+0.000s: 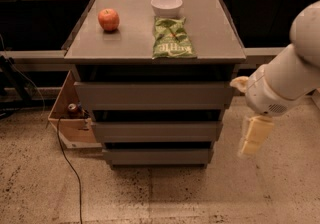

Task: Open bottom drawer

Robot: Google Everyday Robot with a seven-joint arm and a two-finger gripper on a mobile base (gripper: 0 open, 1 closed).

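The grey cabinet (155, 43) has three plain drawer fronts stacked below its top. The bottom drawer (157, 156) is the lowest and smallest front, just above the floor, and none of its interior shows. The mid-sized drawer (156, 131) and the tallest drawer (152, 96) sit above it. My gripper (255, 137) hangs from the white arm (287, 78) to the right of the cabinet, at about the height of the middle and bottom drawers, apart from them.
On the cabinet top lie a red apple (108, 19), a white bowl (166, 4) and a green chip bag (172, 38). A cardboard box (70, 118) with a can stands at the cabinet's left. A black cable (67, 163) runs over the speckled floor.
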